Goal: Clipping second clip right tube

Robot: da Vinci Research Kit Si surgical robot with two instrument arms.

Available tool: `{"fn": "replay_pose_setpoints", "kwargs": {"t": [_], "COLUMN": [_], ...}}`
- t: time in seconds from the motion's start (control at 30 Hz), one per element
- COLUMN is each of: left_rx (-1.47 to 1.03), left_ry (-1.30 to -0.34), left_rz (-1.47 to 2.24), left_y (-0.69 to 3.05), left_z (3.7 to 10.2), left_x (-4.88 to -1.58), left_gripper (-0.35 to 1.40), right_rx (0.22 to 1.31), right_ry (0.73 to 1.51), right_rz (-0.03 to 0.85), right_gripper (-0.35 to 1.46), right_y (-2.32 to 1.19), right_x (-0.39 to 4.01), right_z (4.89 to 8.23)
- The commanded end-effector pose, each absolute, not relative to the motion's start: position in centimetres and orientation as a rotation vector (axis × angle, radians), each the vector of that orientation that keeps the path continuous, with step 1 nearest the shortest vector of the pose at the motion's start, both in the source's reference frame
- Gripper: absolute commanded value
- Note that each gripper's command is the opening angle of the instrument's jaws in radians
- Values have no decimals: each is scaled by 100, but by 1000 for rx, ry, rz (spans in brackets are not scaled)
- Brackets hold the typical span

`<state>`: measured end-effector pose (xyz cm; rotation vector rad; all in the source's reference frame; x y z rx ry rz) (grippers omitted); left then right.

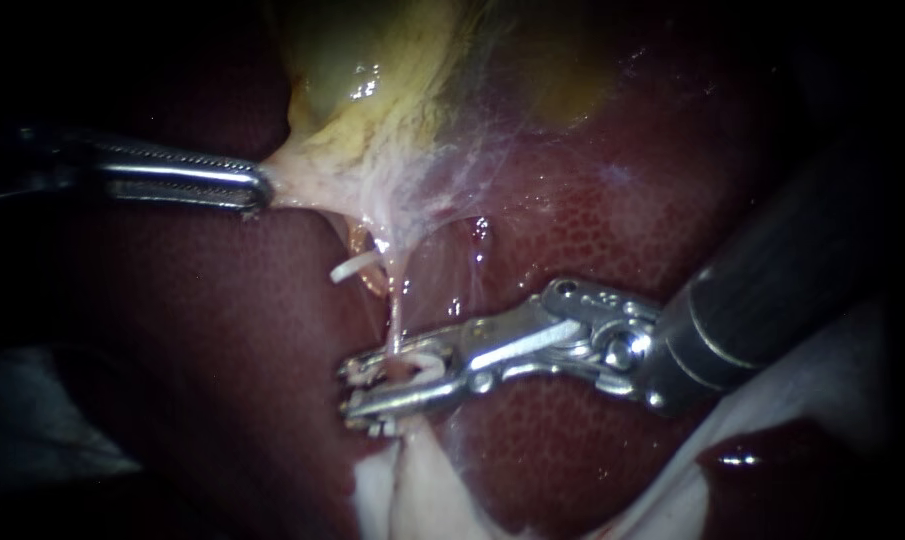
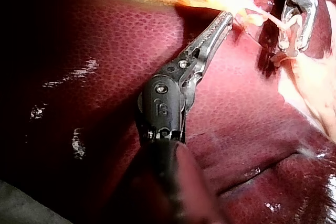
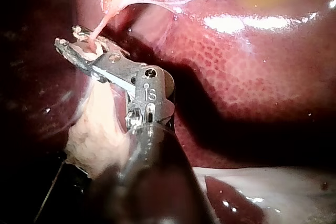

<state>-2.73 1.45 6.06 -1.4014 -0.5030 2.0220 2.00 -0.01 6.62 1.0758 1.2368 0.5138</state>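
Shaft in the foreground, the right instrument (image 1: pixel 350 390) reaches in from the right across the dark red liver (image 1: pixel 592 230). Its jaws stand apart but carry a white clip (image 1: pixel 427 358), seated against both of them. A thin tube (image 1: pixel 396 318) runs down between those jaws, inside the clip's curve. It is stretched taut and joins a pale lump of tissue (image 1: pixel 412 480) just beneath the jaw tips. The right wrist view shows the same strand dropping into the clip from ahead of the instrument.

Higher up and just to the side, another clip (image 1: pixel 353 268) sits by the strands below the gallbladder; which strand it grips cannot be told. Beyond, the left instrument (image 1: pixel 260 190) comes in from the left, jaws pressed together on the pale lower edge of the yellow gallbladder (image 1: pixel 372 120), with its webbing pulled towards them.
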Motion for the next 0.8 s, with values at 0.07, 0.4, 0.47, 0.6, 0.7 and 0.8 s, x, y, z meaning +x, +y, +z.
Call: {"fn": "replay_pose_setpoints", "kwargs": {"t": [0.07,0.4,0.47,0.6,0.7,0.8], "left_rx": [-1402,-1402,-1402,-1402,-1402,-1402], "left_ry": [-503,-503,-503,-503,-503,-503], "left_rz": [2022,2022,2022,2022,2022,2022], "left_y": [145,145,145,145,145,145], "left_z": [606,606,606,606,606,606], "left_x": [-273,-273,-272,-272,-273,-273], "left_gripper": [-35,-35,-35,-35,-35,-35], "right_rx": [1089,1109,1108,1108,1108,1108], "right_ry": [1229,1206,1203,1203,1203,1203], "right_rz": [531,541,540,540,540,540], "right_gripper": [-15,-35,-35,-35,-35,-35], "right_y": [-2,-3,-4,-4,-4,-4], "right_x": [201,194,194,194,194,195], "right_z": [661,660,660,660,660,660]}}
